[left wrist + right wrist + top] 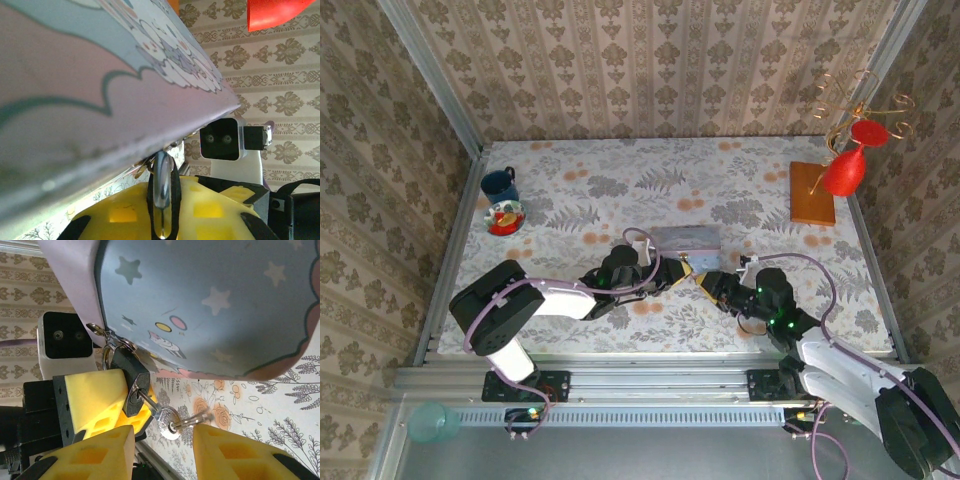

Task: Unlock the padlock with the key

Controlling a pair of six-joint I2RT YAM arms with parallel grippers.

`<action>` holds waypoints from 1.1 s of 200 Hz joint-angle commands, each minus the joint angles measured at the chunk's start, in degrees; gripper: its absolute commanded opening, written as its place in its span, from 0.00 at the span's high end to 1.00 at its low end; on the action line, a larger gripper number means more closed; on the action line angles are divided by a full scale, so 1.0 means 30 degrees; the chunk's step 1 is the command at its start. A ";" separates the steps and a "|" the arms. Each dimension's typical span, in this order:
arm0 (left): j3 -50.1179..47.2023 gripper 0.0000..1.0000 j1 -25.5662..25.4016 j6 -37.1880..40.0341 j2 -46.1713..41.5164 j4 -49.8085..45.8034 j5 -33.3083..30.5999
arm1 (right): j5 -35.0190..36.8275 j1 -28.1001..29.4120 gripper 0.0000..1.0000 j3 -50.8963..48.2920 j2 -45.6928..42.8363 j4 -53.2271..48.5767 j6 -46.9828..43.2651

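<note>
The black padlock [131, 385] hangs by its shackle from the hasp of the pastel tin box [210, 305], at the box's near edge. My left gripper [162, 212] is shut on the padlock [162, 192], its yellow fingers [95, 392] clamping the body. The key [152, 407] sits in the keyhole, its silver head [169, 424] and ring [195, 419] sticking out. My right gripper [165, 455] is open, with the key head between and just above its fingertips, touching neither. Seen from above, both grippers [672, 272] [704, 283] meet in front of the box [685, 238].
A blue mug [500, 183] and a small bowl [505, 217] stand at the far left. A wooden base [812, 193] with a wire stand and a red glass [845, 170] is at the far right. A teal cup [433, 422] sits below the table edge.
</note>
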 commanded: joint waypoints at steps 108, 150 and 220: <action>-0.0016 1.00 -0.0964 -0.1303 -0.0092 0.2465 0.0166 | 0.0276 -0.0030 0.79 0.0490 -0.0288 0.0686 -0.0190; 0.0010 1.00 -0.0971 -0.1352 0.0050 0.2612 0.0135 | 0.0292 -0.0037 0.91 0.0530 -0.0366 0.0350 -0.0309; 0.0482 1.00 -0.1748 -0.1140 -0.0130 0.1686 0.0078 | 0.0293 -0.0078 0.91 0.0559 -0.0535 0.0303 -0.0241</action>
